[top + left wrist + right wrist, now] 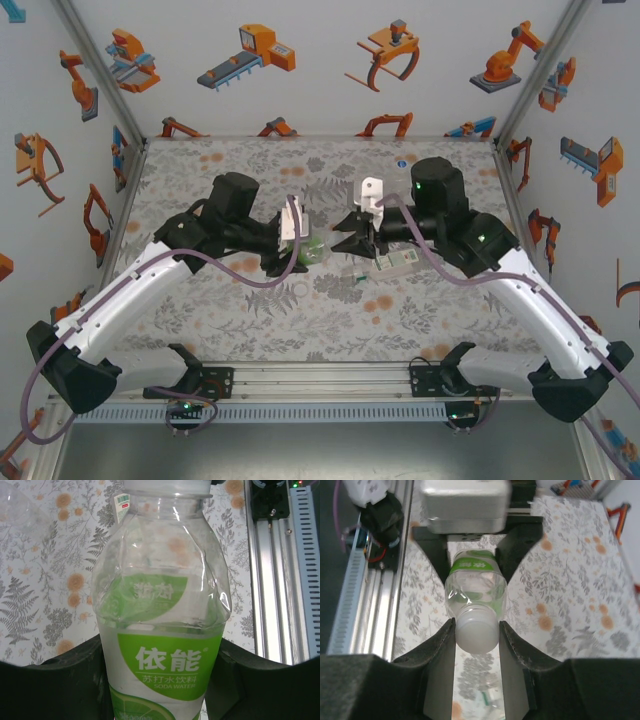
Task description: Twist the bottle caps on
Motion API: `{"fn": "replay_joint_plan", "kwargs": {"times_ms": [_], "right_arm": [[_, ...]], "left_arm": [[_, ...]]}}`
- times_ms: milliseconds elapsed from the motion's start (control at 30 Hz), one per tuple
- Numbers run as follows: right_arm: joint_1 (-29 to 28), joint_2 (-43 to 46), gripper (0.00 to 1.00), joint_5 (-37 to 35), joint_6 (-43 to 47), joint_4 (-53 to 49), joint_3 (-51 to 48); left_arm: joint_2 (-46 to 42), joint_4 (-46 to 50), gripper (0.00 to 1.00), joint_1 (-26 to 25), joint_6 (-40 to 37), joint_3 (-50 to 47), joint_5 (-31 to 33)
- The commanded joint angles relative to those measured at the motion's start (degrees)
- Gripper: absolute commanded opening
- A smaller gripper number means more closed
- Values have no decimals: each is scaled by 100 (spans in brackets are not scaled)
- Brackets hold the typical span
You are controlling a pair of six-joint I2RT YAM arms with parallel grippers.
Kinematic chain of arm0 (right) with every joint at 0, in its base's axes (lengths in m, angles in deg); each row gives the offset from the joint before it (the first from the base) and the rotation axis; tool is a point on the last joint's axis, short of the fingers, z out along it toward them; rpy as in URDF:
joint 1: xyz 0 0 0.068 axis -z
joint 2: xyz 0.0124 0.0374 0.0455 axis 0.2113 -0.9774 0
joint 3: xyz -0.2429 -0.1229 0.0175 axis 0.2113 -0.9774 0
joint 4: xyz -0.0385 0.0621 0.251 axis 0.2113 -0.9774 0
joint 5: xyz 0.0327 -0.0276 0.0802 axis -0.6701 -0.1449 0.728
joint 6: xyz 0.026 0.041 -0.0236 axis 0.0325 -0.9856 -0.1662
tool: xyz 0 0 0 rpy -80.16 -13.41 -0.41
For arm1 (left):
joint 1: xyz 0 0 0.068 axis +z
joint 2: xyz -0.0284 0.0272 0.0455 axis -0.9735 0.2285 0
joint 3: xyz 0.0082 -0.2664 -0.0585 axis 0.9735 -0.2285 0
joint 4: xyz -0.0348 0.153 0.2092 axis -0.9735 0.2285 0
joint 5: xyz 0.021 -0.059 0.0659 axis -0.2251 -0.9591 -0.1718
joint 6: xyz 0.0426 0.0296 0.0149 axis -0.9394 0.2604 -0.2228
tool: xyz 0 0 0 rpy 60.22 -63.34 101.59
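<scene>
Left claw (pixel 160 652) is clamped on the lower body of the labelled bottle (pixel 160 605), one dark finger on each side of the white-and-green label, no gap. The bottle is off the table (pixel 250 320), held over its middle with the neck pointing toward the right arm. The white cap (pixel 476 632) sits on the bottle neck. Right claw (pixel 476 624) is narrowed around that cap, and in the right wrist view both fingers (pixel 445 645) sit flush against the cap's sides, so it reads as closed on the cap; can't tell how hard the squeeze is. The two claws meet nose to nose near table centre, with the bottle bridging them. A white-and-green box (pixel 388 264) lies on the table just below the right claw, apart from the held bottle. A small blue cap (pixel 410 157) sits well apart, near the back edge on the right. Part of another clear bottle (pixel 15 505) shows at the top left corner of the left wrist view. The aluminium rail (pixel 275 580) runs along the near edge of the table.
</scene>
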Motion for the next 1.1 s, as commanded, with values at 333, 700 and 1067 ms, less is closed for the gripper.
{"fn": "replay_joint_plan", "kwargs": {"times_ms": [333, 700, 1067], "right_arm": [[-102, 214, 0, -2718, -8170, 421, -743], [223, -597, 0, -3012, -7183, -772, 361], [971, -3409, 0, -4215, -4110, -3394, 3400]], "left_arm": [[-9, -960, 0, -5, 312, -192, 926], [-253, -1126, 83, 239, 624, -457, 1258], [-664, -1313, 86, 746, 1584, -806, 1400]]}}
